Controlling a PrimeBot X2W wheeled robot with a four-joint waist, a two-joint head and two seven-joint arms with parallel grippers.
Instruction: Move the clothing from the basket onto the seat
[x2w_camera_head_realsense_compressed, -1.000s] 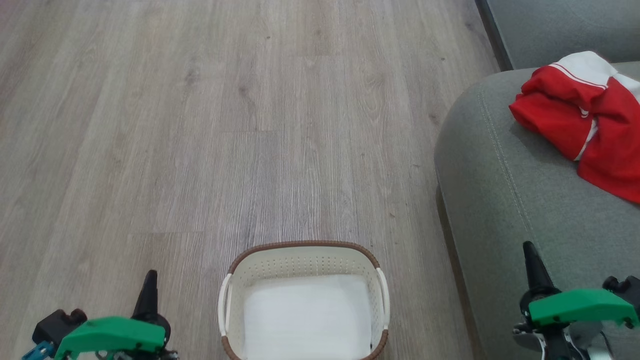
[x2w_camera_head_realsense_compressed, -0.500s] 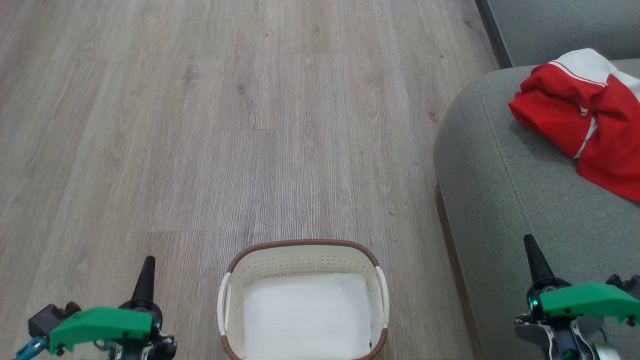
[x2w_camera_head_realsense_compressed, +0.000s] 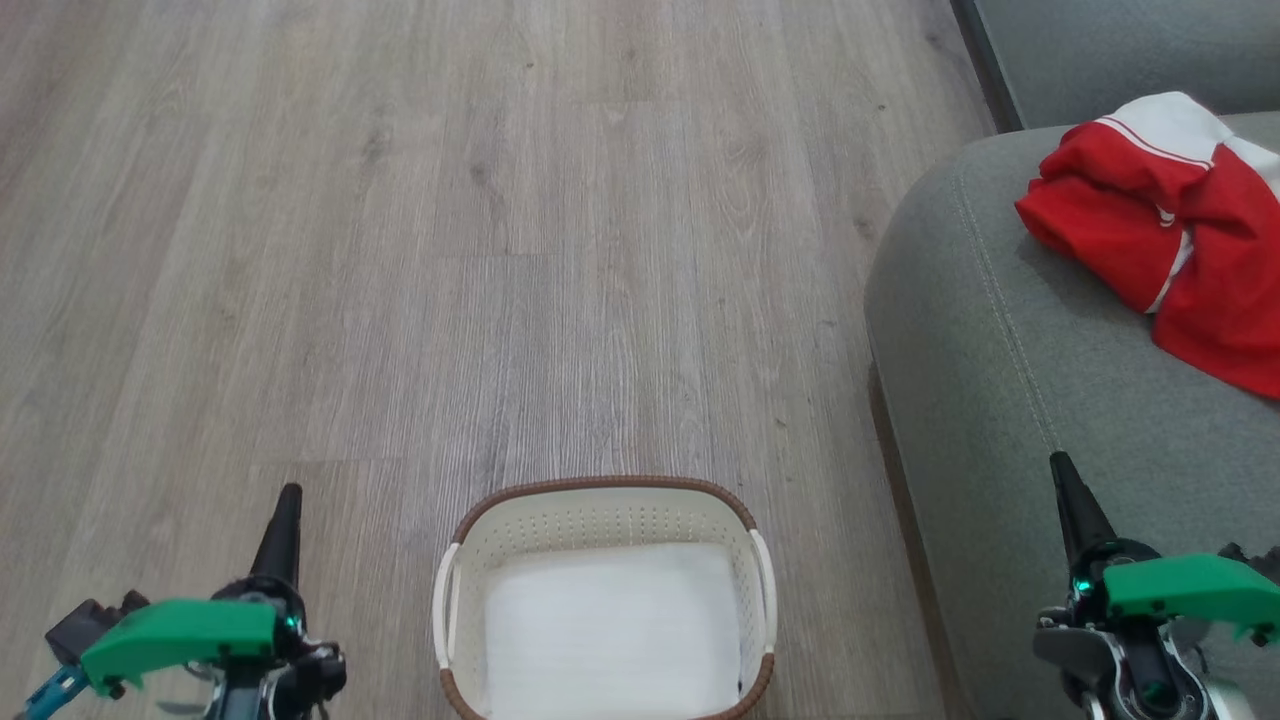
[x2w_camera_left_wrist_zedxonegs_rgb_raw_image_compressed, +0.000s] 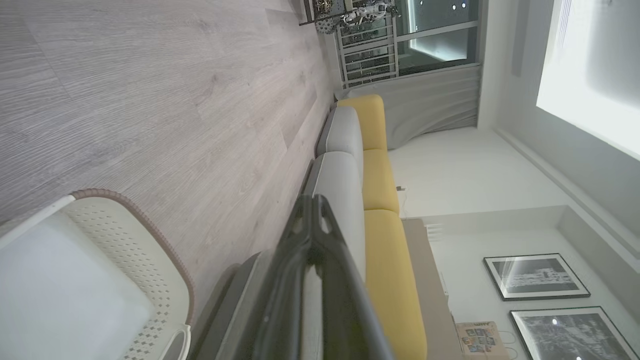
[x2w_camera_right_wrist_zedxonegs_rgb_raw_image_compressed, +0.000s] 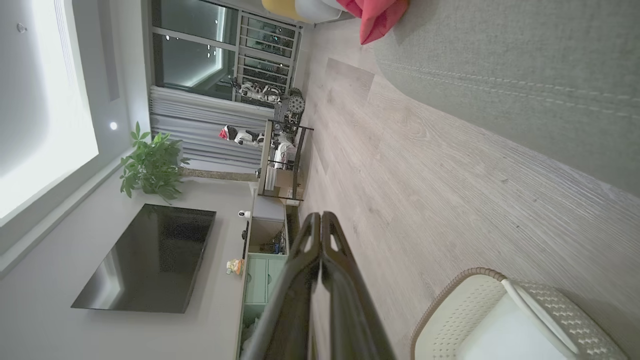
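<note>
Your left gripper (x2w_camera_head_realsense_compressed: 289, 497) and right gripper (x2w_camera_head_realsense_compressed: 1059, 466) had fingers pressed together, flanking the basket (x2w_camera_head_realsense_compressed: 600, 486) on the wood floor (x2w_camera_head_realsense_compressed: 450, 250). The red clothing (x2w_camera_head_realsense_compressed: 1140, 225) lay heaped on the seat (x2w_camera_head_realsense_compressed: 1000, 400), toward its far edge.

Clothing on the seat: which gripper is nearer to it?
Right. The right gripper is by the seat's near end, short of the clothing; the left gripper is left of the basket, over the floor.

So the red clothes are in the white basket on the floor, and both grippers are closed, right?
Not quite. The red clothes lie on the grey-green seat, not in the basket. In the head view the basket, on the floor, holds nothing but its white liner. The left gripper and right gripper are closed, as you said.
</note>
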